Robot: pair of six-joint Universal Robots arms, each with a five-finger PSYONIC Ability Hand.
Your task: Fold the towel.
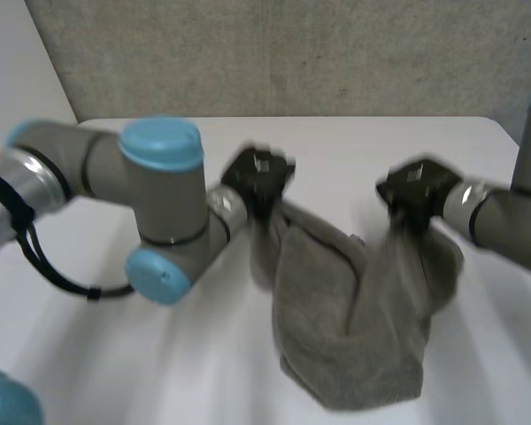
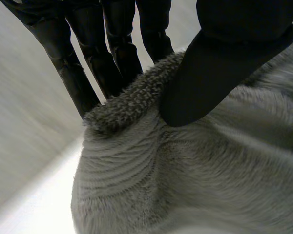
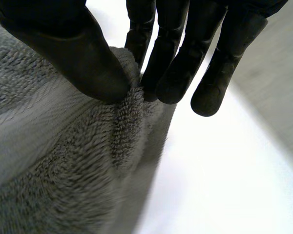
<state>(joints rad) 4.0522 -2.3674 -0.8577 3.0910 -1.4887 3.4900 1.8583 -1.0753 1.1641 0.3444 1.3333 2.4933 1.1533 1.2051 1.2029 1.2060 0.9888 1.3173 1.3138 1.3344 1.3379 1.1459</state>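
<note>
Grey towel [image 1: 354, 319] sits mid-bench, lifted at its top and sagging in a V between the two hands. Its lower bulk is bunched on the white bench [image 1: 336, 142] toward 6 o'clock.

Left hand [image 1: 258, 177] is at the towel's 10 o'clock corner. In the left wrist view it pinches the fuzzy hem: thumb [image 2: 219, 73] pressed on top, fingers [image 2: 117, 48] straight behind the edge.

Right hand [image 1: 418, 188] is at the 2 o'clock corner with the same grip. In the right wrist view the thumb [image 3: 78, 58] clamps the hem against the near fingers [image 3: 176, 63]; the outermost finger hangs free of the cloth.

Step in hand, judged: corners grasped and raised, fold not yet laid.

To do it well:
- Draw the hands apart first, so the held edge goes taut and the middle sag drops out.
- Hold both hands level, so the edge travels square.
- Fling the towel out toward 12 o'clock, draw the held edge back toward 6 o'clock to lay it flat, then let go.

Both pinches are shallow, right at the hem, so a quick pull could slip a corner. The bottom wad may crease the fold unless it is dragged flat.
</note>
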